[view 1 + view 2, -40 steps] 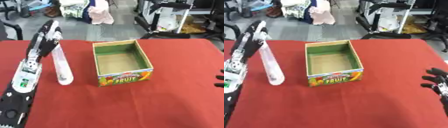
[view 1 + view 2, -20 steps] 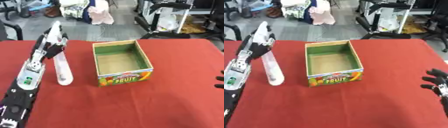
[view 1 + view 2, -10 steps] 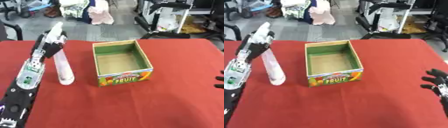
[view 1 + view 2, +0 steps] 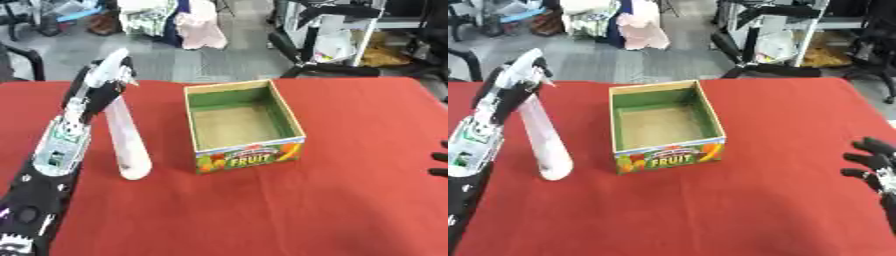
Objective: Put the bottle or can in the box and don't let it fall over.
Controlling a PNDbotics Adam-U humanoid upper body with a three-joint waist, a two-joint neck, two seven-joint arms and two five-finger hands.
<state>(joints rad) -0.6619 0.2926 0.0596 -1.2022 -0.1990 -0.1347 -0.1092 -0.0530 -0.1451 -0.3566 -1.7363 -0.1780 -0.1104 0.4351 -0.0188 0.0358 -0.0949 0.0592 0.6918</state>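
The left hand (image 4: 103, 85) reaches in from the left side, its arm (image 4: 52, 155) running up from the lower left corner over the red table (image 4: 262, 210). The hand sits at the top of a tall white bottle (image 4: 125, 142), with its fingers bent over the bottle's white spray head, which shows above and beside the dark fingers. The fingers look curled around the neck, so the hand grasps the bottle at its top.

The bottle stands on the table with its base down and its body leaning, the top tilted toward the far left and the rounded base nearer the middle. The base rests on the cloth just left of the box (image 4: 243, 127), apart from it, with a strip of red between them.

The box is open at the top, with green inner walls, a tan floor and a printed front that reads FRUIT. It stands near the middle of the table, turned slightly askew, and nothing lies inside it. The bottle is outside the box.

The right hand (image 4: 875, 165) shows at the right edge, low on the table side, well apart from the box. Its dark fingers are spread and relaxed and hold nothing.

Beyond the far edge of the table lies a grey floor with black chairs (image 4: 332, 30) and some cloth (image 4: 197, 22).
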